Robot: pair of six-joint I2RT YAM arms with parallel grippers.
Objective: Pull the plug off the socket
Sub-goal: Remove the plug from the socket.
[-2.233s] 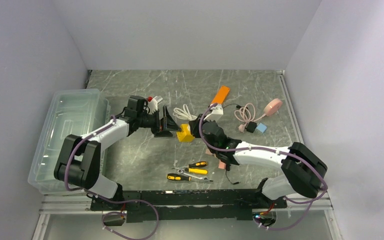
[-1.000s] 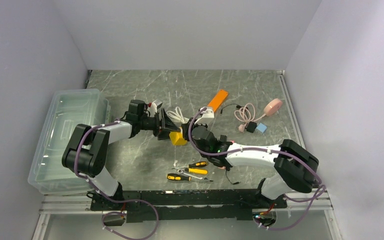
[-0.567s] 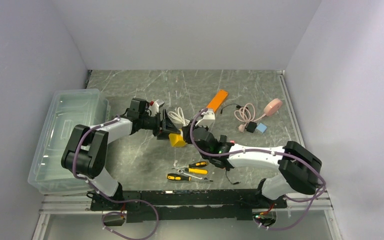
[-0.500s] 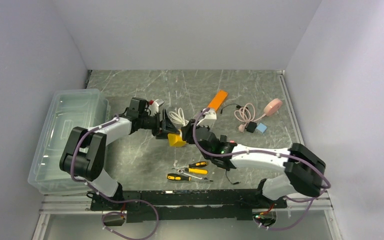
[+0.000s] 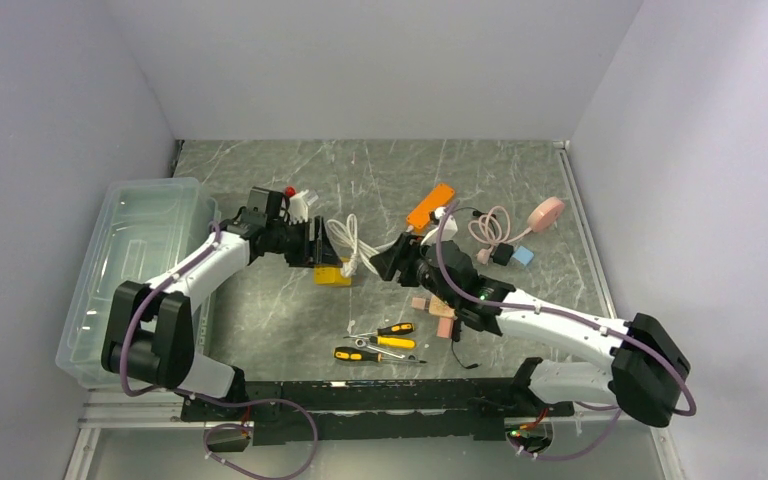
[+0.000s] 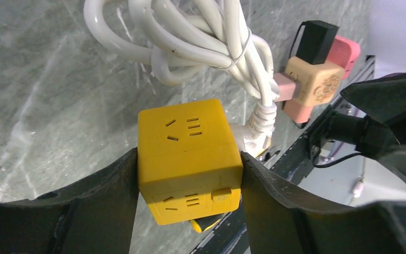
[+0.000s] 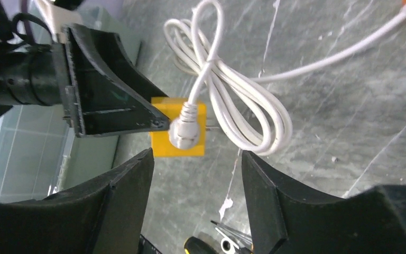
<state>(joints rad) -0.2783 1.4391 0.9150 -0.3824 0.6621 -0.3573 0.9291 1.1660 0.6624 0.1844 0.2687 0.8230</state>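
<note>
Left gripper (image 6: 188,169) clamps the yellow cube socket (image 6: 190,132); the white plug (image 7: 184,132) at the socket's side faces the right gripper (image 7: 195,156), jaws open and empty.

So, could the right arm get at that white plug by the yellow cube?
Probably yes: the right pincer stands open, facing the white plug with nothing between them, and the left pincer clamps the yellow socket cube by other sides.
</note>
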